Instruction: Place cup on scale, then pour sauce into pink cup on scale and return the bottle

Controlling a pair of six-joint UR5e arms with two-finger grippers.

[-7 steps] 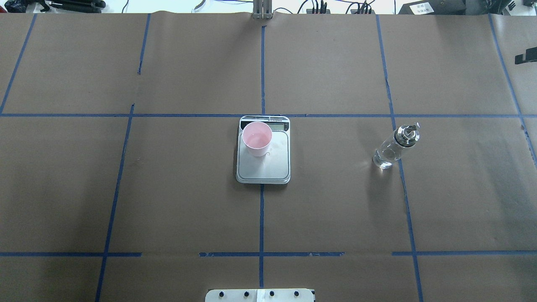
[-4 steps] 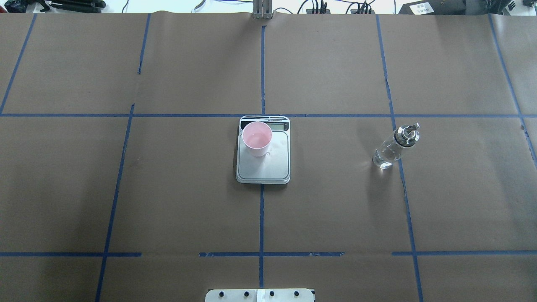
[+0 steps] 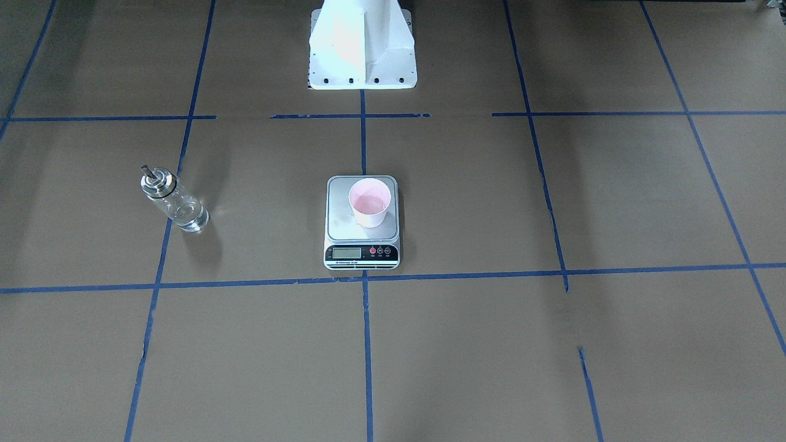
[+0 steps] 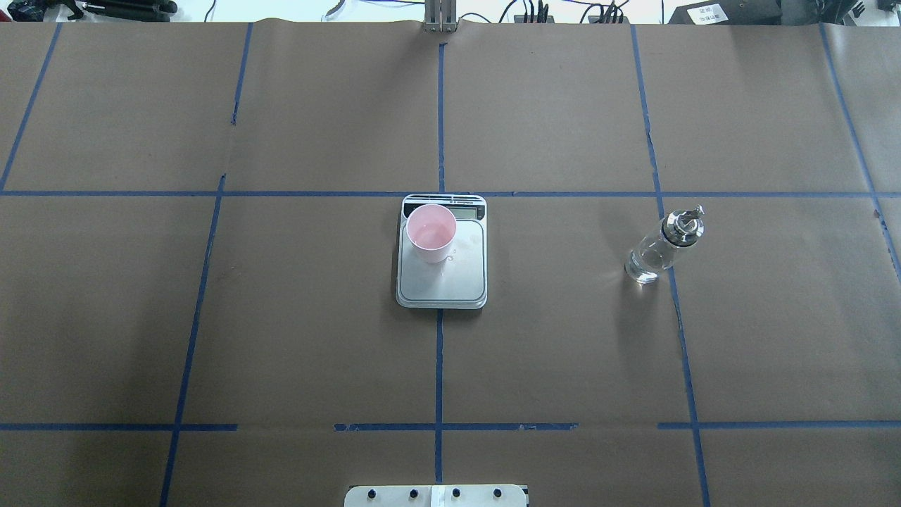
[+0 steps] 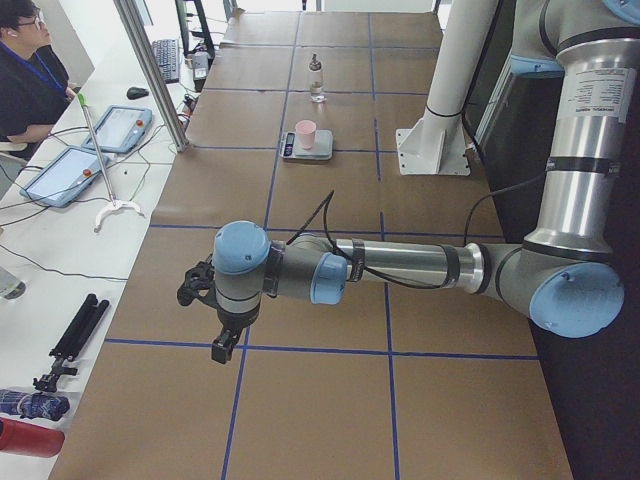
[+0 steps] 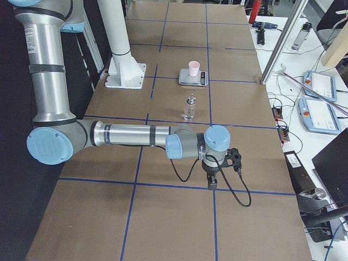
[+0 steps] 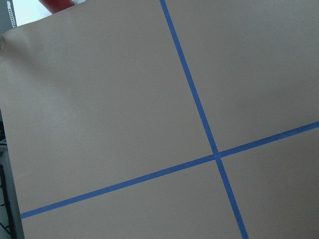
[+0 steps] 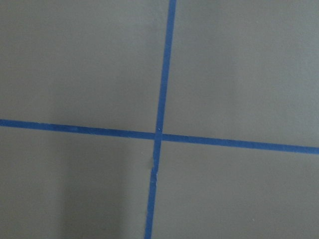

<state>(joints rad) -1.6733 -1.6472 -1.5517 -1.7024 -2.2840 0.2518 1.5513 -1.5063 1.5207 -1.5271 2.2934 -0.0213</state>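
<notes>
The pale pink cup (image 4: 431, 232) stands upright on the silver scale (image 4: 443, 285), at its far left part, near the display; both also show in the front view, the cup (image 3: 369, 202) on the scale (image 3: 344, 224). The clear glass bottle (image 4: 654, 250) with its silver spout cap stands upright on the table, well to the right of the scale, with clear sauce low inside; it also shows in the front view (image 3: 175, 202). My left gripper (image 5: 222, 345) and right gripper (image 6: 211, 185) hang far out near the table ends. I cannot tell whether they are open or shut.
Brown paper with a blue tape grid covers the table. The white robot base (image 3: 362, 49) stands at the near middle edge. An operator (image 5: 25, 70) sits at a side bench with tablets (image 5: 120, 125) and cables.
</notes>
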